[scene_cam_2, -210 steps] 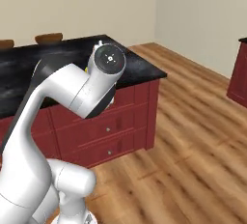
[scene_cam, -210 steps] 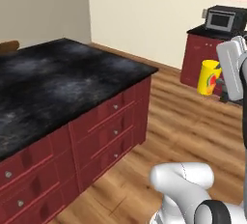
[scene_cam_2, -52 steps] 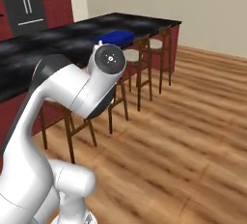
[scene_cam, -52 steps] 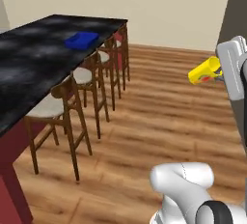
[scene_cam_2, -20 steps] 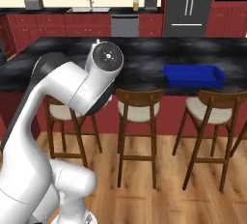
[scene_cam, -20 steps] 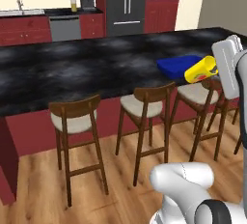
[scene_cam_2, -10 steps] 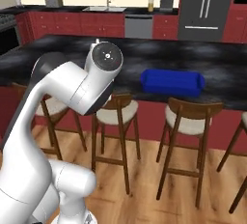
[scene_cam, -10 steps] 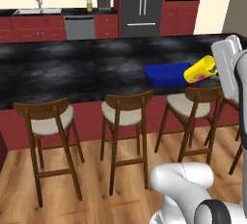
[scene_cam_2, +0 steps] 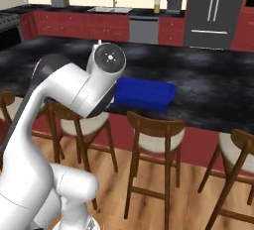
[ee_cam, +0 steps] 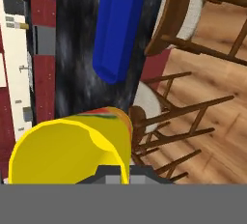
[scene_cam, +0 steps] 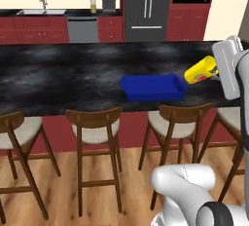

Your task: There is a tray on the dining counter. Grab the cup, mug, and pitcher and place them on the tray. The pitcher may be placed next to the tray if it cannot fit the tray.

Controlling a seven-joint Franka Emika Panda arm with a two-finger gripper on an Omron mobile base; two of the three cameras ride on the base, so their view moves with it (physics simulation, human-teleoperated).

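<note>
Even, bright rendered light fills all three views with soft grey sheen on the black marbled tabletop point(scene_cam: 73, 74), faint shadows under the wooden stools point(scene_cam: 97, 122), and slightly coarse, soft-edged detail.

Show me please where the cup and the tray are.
cup point(scene_cam: 199, 70), left base view, on its yellow side.
tray point(scene_cam_2: 144, 94), right base view, on its near blue wall.

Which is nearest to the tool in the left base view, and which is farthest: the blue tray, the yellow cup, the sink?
1. The cup, held sideways in the tool.
2. The tray, on the dining counter, to its left.
3. The sink, far back left.
</note>
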